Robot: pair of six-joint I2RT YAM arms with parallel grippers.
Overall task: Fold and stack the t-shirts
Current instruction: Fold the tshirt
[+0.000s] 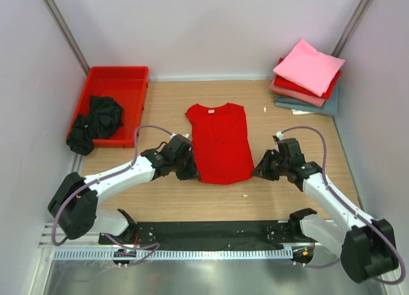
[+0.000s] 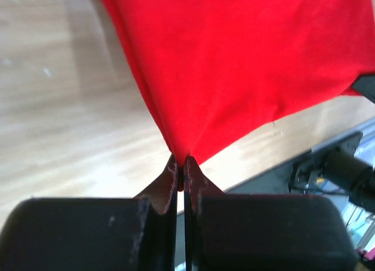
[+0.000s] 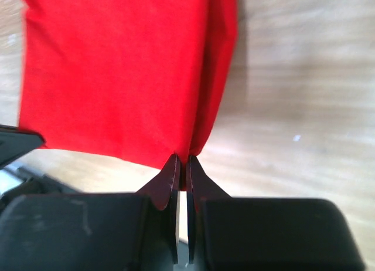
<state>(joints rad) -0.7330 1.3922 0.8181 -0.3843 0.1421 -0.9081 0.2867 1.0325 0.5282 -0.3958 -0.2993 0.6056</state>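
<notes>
1. The red t-shirt (image 1: 219,142) lies flat in the middle of the table (image 1: 160,97), between the two arms. No sleeves stick out at its sides, so the sides seem to be already folded in. In the right wrist view its right edge looks doubled.
2. Its long axis runs from the near edge of the table toward the far wall, leaning a little. The neck points to the far wall and the hem points to the arm bases.
3. The left gripper (image 1: 193,173) has its jaws pressed together on the near left corner of the hem, and the cloth is drawn into a point there. The right gripper (image 1: 257,169) pinches the near right corner in the same way.
4. The step in hand is probably the straightening of the shirt by its hem. After it, this shirt must be folded up and go to the stack.
5. A stack of folded t-shirts (image 1: 307,78) stands in the far right corner, well apart: pink on top, then red, salmon and grey-blue. This part seems done.
6. A black t-shirt (image 1: 96,119) lies crumpled in the red tray (image 1: 118,75) at the far left, not yet folded.
</notes>
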